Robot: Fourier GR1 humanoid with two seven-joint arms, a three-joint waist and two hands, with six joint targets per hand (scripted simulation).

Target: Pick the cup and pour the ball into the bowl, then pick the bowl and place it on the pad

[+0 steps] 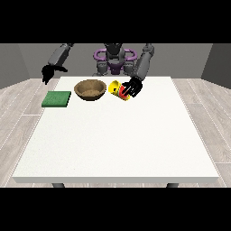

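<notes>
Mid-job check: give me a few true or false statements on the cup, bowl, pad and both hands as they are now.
1. The hand at the view's right holds the cup. True.
2. The cup stands upright. False: it is tipped, mouth towards the bowl.
3. The bowl sits on the pad. False: it sits on the table, beside the pad.
4. The hand at the view's left holds nothing. True.
5. The pad is red. False: green.

Yellow/red cup (118, 90), brown bowl (90, 89), green pad (57, 99).
</notes>
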